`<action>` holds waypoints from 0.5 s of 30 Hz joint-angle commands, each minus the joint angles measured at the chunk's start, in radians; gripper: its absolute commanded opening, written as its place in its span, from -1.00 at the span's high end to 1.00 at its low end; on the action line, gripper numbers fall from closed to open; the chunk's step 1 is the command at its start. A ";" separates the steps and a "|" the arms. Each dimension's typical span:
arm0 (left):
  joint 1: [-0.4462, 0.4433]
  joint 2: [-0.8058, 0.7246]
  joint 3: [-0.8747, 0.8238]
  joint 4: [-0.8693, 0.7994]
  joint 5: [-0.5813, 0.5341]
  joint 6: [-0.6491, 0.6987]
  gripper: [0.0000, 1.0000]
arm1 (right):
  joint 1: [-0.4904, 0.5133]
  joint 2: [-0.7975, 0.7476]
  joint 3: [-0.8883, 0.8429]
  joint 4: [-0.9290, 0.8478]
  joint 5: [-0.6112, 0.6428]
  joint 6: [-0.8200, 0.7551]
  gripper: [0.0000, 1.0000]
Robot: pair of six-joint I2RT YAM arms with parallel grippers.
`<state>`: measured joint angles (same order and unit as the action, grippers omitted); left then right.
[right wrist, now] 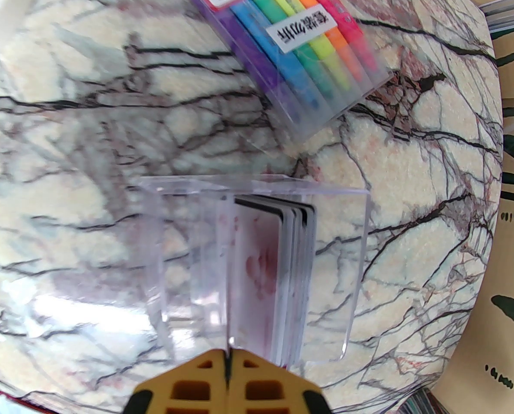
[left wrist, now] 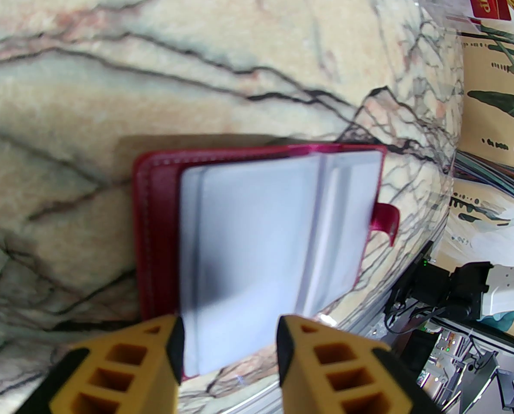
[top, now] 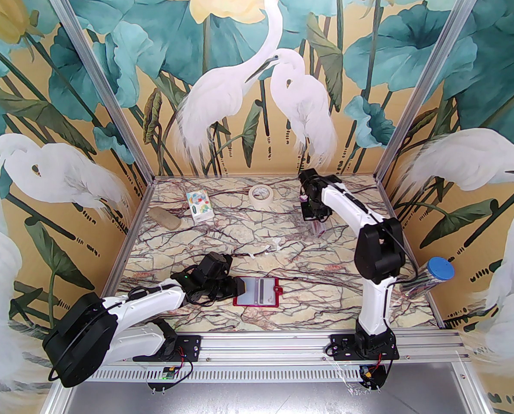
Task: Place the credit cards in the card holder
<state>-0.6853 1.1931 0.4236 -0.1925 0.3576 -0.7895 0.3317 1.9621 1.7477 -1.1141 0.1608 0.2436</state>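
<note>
Barely started: one card lifted, holder open and waiting

Mostly left to do. The other credit cards (right wrist: 297,274) stood on edge as a tight stack inside a clear box (right wrist: 356,248) toward the far right of the table (top: 239,239). That was well apart from the card holder (top: 257,292), which lay open flat near the front edge. The right gripper (right wrist: 228,358) had its fingers pressed together on the top edge of a red card (right wrist: 257,274), as far as the seam showed. Pulling that card out looked like the step in hand, and it was already lifted. The left gripper (left wrist: 230,324) sat at the holder's left end, fingers apart either side of a pale inner leaf (left wrist: 248,252). Couldn't tell if they clamped it, or whether any pocket was already filled.

Materials:
- **Cards:** thin, stiff, glossy plastic; front one pale with pink blotches, others dark-edged.
- **Box:** hard, transparent, straight-walled.
- **Holder:** dark red, leather-like, stitched rim, snap tab, floppy translucent grey-blue leaves.
- **Table:** marble-print.
- **Highlighter packet (right wrist: 295,45):** rainbow-striped, lay just beyond the box.
</note>
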 commanded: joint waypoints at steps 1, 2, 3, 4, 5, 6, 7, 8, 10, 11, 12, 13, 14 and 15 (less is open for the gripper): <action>0.007 -0.052 0.039 -0.015 0.003 0.024 0.18 | -0.003 -0.101 -0.026 0.005 -0.081 0.032 1.00; 0.008 -0.067 0.042 -0.018 0.004 0.025 0.18 | -0.002 -0.123 -0.039 0.017 -0.112 0.036 1.00; 0.007 -0.091 0.046 -0.020 0.009 0.026 0.17 | -0.002 -0.157 -0.067 0.039 -0.169 0.038 1.00; 0.008 -0.117 0.050 -0.017 0.013 0.026 0.17 | -0.002 -0.195 -0.100 0.072 -0.239 0.045 1.00; 0.007 -0.147 0.053 -0.013 0.018 0.026 0.16 | -0.002 -0.237 -0.134 0.109 -0.301 0.054 1.00; 0.008 -0.179 0.055 -0.004 0.024 0.024 0.15 | -0.002 -0.286 -0.176 0.157 -0.377 0.072 1.00; 0.007 -0.207 0.060 0.005 0.031 0.024 0.13 | -0.003 -0.333 -0.229 0.212 -0.458 0.095 1.00; 0.007 -0.235 0.066 0.018 0.041 0.025 0.12 | -0.002 -0.375 -0.274 0.264 -0.529 0.120 1.00; 0.008 -0.283 0.082 0.059 0.076 0.031 0.07 | 0.001 -0.471 -0.384 0.396 -0.689 0.189 1.00; 0.007 -0.300 0.090 0.078 0.090 0.032 0.04 | 0.004 -0.514 -0.434 0.460 -0.749 0.225 1.00; 0.008 -0.320 0.096 0.099 0.105 0.032 0.00 | 0.010 -0.566 -0.493 0.535 -0.793 0.269 1.00; 0.007 -0.337 0.101 0.124 0.120 0.029 -0.04 | 0.020 -0.615 -0.547 0.606 -0.836 0.312 1.00; 0.007 -0.350 0.105 0.145 0.130 0.027 -0.07 | 0.030 -0.654 -0.589 0.662 -0.858 0.347 1.00; 0.007 -0.360 0.110 0.163 0.139 0.026 -0.09 | 0.042 -0.695 -0.633 0.718 -0.878 0.387 1.00</action>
<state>-0.6849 0.8627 0.5026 -0.1135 0.4335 -0.7742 0.3492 1.3460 1.2018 -0.6418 -0.5198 0.4767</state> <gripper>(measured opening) 0.538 0.031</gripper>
